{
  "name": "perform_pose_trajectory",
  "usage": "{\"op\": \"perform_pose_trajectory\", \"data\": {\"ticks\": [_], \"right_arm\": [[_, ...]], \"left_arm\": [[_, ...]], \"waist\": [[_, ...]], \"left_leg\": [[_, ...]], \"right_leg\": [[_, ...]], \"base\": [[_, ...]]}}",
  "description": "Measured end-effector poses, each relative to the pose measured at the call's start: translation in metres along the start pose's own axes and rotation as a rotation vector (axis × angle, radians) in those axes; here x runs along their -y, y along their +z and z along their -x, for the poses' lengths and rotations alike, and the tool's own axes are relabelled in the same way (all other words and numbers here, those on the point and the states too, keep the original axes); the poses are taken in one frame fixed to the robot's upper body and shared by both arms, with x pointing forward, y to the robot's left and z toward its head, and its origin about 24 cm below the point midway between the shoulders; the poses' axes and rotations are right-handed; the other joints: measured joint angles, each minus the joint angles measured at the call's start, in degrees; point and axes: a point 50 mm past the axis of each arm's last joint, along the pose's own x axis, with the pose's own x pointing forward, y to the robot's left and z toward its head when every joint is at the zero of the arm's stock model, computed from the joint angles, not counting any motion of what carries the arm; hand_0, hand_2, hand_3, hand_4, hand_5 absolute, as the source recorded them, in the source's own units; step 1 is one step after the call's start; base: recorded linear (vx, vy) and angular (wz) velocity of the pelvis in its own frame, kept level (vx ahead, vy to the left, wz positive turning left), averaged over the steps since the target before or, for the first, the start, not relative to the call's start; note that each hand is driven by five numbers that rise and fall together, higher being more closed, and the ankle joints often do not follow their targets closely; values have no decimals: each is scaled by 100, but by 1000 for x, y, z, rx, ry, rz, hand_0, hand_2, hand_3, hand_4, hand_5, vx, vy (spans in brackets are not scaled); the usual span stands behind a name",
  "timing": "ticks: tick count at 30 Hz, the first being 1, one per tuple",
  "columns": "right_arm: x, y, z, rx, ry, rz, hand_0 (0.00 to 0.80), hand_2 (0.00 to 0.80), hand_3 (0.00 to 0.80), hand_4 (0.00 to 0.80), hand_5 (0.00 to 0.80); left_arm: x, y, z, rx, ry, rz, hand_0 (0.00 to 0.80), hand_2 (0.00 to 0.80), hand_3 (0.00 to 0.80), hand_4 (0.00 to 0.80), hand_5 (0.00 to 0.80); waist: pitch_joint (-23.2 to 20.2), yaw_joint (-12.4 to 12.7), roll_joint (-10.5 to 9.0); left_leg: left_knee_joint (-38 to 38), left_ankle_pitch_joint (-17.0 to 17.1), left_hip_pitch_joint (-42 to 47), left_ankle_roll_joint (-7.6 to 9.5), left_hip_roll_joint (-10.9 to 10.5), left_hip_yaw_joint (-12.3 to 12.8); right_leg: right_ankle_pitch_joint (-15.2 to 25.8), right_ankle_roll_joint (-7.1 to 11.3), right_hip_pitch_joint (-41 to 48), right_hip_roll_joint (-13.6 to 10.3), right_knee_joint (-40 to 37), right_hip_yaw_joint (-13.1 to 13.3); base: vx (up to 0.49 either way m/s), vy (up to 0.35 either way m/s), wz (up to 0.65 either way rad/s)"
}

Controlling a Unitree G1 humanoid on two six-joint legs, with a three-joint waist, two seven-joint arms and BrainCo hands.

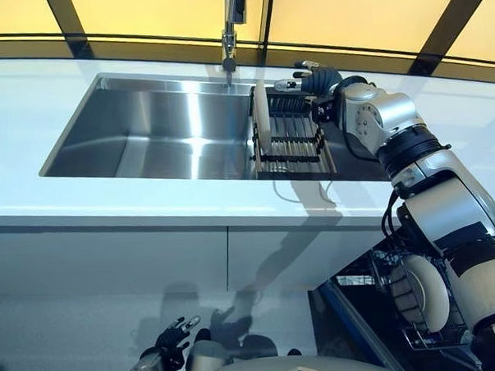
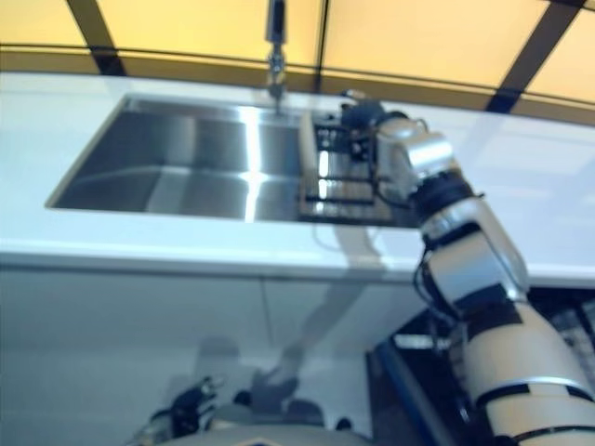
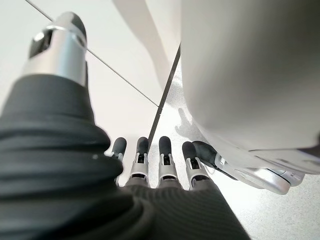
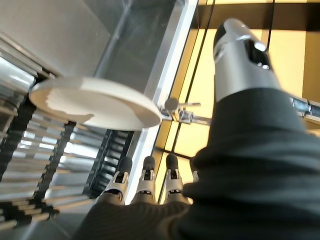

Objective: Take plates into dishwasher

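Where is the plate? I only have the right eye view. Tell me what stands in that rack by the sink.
Observer: One white plate stands on edge at the end of the drying rack nearest the sink basin.
Operator: Report the right hand.
Observer: The right hand is open with its fingers straight. In its wrist view the white plate shows past the fingertips, apart from them.
Operator: Check the dishwasher.
Observer: The dishwasher basket, at the lower right, already holds a second plate on edge.
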Motion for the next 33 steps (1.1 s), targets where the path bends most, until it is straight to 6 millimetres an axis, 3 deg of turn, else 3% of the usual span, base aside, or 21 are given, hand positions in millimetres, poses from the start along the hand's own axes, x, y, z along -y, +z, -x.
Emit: {"op": "perform_pose_trajectory", "data": {"ticks": [33], "right_arm": [[-23, -1, -6, 8, 63, 25, 0, 0, 0, 0, 0]], "left_arm": [[1, -3, 0, -9, -3, -7, 0, 0, 0, 0, 0]], "waist": [[-22, 11, -40]], "left_leg": [[22, 1, -1, 0, -4, -23]], "right_leg": [[1, 0, 22, -2, 6, -20]], "base": [[1, 1, 0]]}}
